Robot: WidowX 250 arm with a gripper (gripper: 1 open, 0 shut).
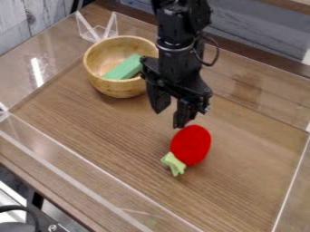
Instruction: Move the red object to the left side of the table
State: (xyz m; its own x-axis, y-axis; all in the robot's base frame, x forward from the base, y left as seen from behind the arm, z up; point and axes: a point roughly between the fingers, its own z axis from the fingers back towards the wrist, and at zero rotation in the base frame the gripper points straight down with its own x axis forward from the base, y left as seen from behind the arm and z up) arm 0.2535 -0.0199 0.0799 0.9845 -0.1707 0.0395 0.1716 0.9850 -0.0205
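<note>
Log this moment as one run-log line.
gripper: open, empty, above table | red object: lying on table right of centre, free | wooden bowl: holds green block | move: pending

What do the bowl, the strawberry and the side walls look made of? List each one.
Bowl: light wood, probably bamboo, matte, with a pale grain.
Strawberry: likely plastic or rubber, smooth even red; its green stem may be soft, hard to tell.
Side walls: clear acrylic or similar, see-through with bright glare.
</note>
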